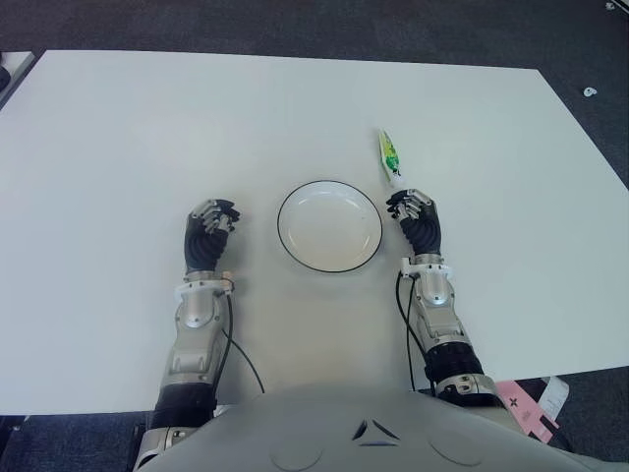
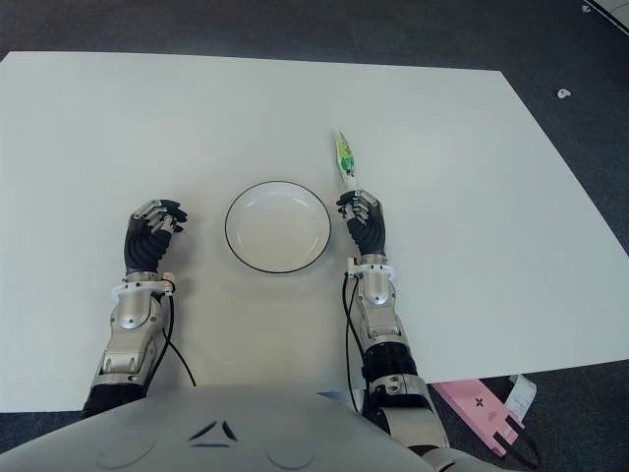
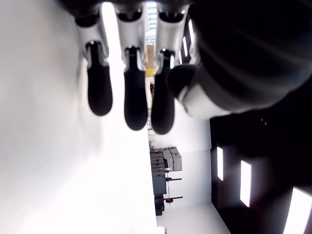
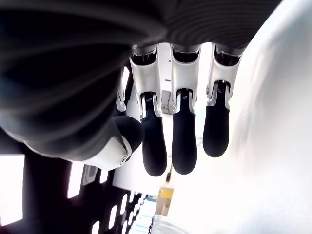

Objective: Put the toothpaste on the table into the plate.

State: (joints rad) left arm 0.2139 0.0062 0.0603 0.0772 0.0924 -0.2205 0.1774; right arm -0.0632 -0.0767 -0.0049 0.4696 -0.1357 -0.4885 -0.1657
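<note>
Tube (image 1: pixel 390 157) is lying on the desk (image 1: pixel 118 128) just beyond the right robot hand (image 1: pixel 415 218), beside the plate (image 1: pixel 329 225). Both robot hands are hanging relaxed, empty; left robot hand (image 1: pixel 209 232) idling left of the plate. Looks light, soft, slick — best pinching mid-body across its width.

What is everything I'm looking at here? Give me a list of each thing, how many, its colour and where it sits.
table: one, white, fills most of the view in front of the robot.
plate: one, white with a dark rim, near the middle of the table, nothing in it.
toothpaste: one tube, green and white, lying flat on the table beyond the plate's right side, just ahead of the right hand.
floor: dark grey, around the table.
pink card: one, on the floor past the table's near right corner.
left hand: one, black and silver, to the left of the plate, fingers relaxed, holding nothing.
right hand: one, black and silver, to the right of the plate, fingers relaxed, holding nothing.
</note>
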